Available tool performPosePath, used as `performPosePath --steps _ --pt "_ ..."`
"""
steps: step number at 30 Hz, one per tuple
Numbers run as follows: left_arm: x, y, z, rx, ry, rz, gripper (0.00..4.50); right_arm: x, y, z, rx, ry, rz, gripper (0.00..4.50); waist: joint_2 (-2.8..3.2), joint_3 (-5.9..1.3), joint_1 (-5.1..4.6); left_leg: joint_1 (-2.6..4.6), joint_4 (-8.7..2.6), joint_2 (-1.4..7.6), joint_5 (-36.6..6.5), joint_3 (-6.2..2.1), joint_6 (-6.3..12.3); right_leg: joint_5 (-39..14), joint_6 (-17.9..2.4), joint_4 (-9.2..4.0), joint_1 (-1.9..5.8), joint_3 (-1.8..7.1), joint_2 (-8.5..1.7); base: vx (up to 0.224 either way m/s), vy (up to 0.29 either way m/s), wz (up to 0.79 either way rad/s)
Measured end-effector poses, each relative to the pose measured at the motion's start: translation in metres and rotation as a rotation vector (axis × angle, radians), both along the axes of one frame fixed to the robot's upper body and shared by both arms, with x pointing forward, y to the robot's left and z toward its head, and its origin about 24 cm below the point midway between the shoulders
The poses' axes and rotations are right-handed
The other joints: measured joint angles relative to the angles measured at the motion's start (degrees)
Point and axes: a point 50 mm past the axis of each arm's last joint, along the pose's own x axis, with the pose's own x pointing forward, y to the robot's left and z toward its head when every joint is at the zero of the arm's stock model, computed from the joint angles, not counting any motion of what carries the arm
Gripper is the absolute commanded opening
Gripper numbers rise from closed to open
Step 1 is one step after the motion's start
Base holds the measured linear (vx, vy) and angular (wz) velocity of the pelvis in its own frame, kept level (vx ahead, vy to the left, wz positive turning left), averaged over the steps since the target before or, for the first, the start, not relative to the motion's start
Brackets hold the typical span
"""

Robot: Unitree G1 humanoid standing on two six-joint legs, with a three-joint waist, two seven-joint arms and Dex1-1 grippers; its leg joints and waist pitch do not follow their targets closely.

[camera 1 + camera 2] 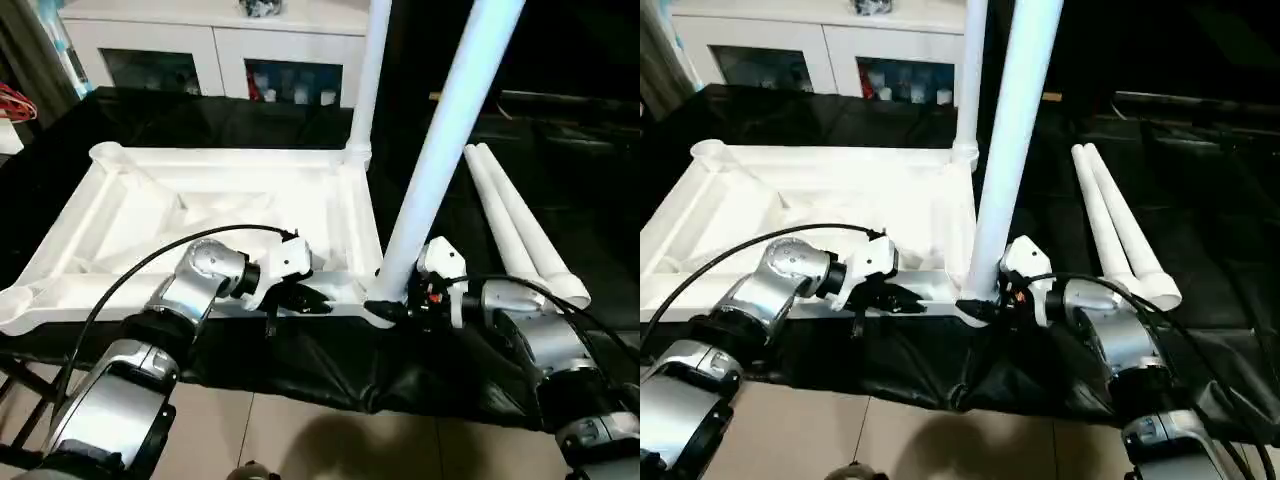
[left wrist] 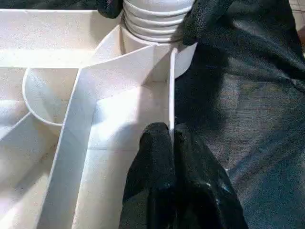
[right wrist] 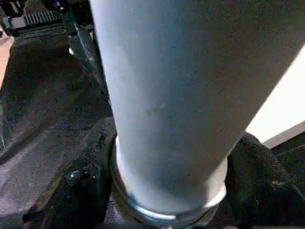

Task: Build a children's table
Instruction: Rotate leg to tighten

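Altogether, two legs [image 1: 440, 150] stand in the tabletop [image 1: 200, 210]; two legs [image 1: 520, 225] lie beside.

No readable text, label, brand, number or sign appears on anything here.

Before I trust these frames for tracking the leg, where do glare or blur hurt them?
Left eye view: the table top glares, its ribs washed out. Right wrist view: the leg sits so close that it looks soft. Left wrist view: the rim shows crisp beside the black cloth.
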Motion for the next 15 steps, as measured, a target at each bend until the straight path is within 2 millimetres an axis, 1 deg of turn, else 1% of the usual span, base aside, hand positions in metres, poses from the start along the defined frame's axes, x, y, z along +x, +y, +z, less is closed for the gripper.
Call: performPosePath --steps 3,5,7,9,10,11,15 --pt "0.000 -0.001 0.000 -0.002 0.002 -0.005 0.00 -0.002 0.002 -0.001 0.013 0.015 -0.003 2.75 0.00 0.00 0.18 0.00 -0.01 0.00 0.0 0.00 0.01 0.0 0.0 0.00 0.00 0.00 0.00 0.000 0.000 0.00" --pt "0.000 -0.002 -0.001 -0.006 0.001 0.002 0.00 -0.001 0.004 -0.003 0.035 0.024 -0.038 2.75 -0.03 -0.02 0.31 0.03 0.00 0.02 0.0 0.00 0.01 0.0 0.0 0.01 0.00 0.00 0.00 0.000 0.000 0.00" --pt "0.001 -0.003 -0.001 -0.008 -0.011 0.034 0.00 0.002 0.006 -0.005 0.056 0.020 -0.103 2.74 -0.03 -0.02 0.09 0.05 0.03 0.02 0.0 0.00 -0.02 0.0 0.0 0.02 0.00 0.00 0.00 0.000 0.000 0.00" --pt "0.004 -0.007 -0.003 -0.013 -0.026 0.087 0.00 0.006 0.008 -0.008 0.074 0.009 -0.201 2.73 -0.05 -0.03 -0.31 0.15 0.07 0.02 0.0 0.00 -0.03 0.0 0.0 0.03 0.07 0.00 0.00 0.000 0.000 0.00" --pt "0.007 -0.011 -0.004 -0.017 -0.033 0.142 0.00 0.013 0.012 -0.010 0.087 -0.002 -0.295 2.73 -0.08 -0.03 -0.81 0.26 0.09 0.01 0.0 0.00 -0.06 0.0 0.0 0.03 0.17 0.00 0.00 0.000 0.000 0.00" --pt "0.009 -0.015 -0.004 -0.014 -0.043 0.174 0.00 0.018 0.015 -0.011 0.087 -0.011 -0.361 2.73 -0.08 -0.03 -1.11 0.29 0.11 0.01 0.0 0.00 -0.08 0.0 0.0 0.02 0.19 0.00 0.00 0.000 0.000 0.00" --pt "0.017 -0.035 -0.005 -0.020 -0.070 0.288 0.00 0.033 0.023 -0.013 0.100 -0.028 -0.624 2.73 -0.11 -0.03 -1.72 0.34 0.11 -0.01 0.0 0.00 -0.08 0.1 0.1 -0.02 0.24 0.00 -0.02 0.000 0.000 0.00"
